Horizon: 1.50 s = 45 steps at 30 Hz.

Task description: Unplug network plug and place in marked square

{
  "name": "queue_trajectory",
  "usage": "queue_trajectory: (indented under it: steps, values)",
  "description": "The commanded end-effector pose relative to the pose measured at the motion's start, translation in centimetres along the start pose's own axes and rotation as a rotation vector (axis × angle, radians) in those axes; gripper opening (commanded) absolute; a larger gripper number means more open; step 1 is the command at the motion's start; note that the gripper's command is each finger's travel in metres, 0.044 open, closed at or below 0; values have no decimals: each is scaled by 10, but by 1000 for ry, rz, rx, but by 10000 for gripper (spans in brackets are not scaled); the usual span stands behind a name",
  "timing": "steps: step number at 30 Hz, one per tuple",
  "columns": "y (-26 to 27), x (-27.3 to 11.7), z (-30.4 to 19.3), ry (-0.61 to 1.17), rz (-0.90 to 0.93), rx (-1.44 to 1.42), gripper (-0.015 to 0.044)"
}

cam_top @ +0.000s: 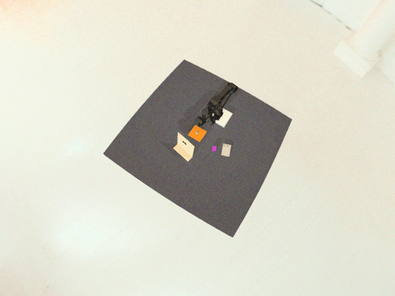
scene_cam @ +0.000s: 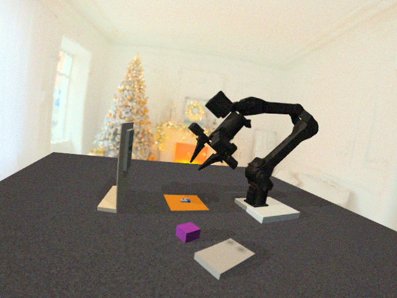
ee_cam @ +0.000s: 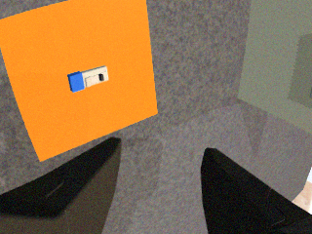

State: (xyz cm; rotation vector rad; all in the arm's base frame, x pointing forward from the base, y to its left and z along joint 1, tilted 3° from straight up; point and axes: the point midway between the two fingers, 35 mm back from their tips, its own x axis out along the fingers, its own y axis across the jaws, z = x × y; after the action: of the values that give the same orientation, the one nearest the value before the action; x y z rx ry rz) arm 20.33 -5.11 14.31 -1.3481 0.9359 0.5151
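Orange square [ee_cam: 122,97], its top edge cropped in wrist view.

Matte black jointed arm [cam_top: 224,94] [scene_cam: 288,135], boxy black housings, claw [cam_top: 205,122] [scene_cam: 195,166] [ee_cam: 162,154] with tapering pointed black fingers
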Motion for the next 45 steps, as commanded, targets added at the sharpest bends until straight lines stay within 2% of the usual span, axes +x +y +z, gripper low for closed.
queue_trajectory:
  steps: [1,35,45]
  values:
    - [-8,-8,0,2,-2,3,156]
    - [-57,-85,-1,4,-9,9,156]
    - [-57,-85,-1,4,-9,9,419]
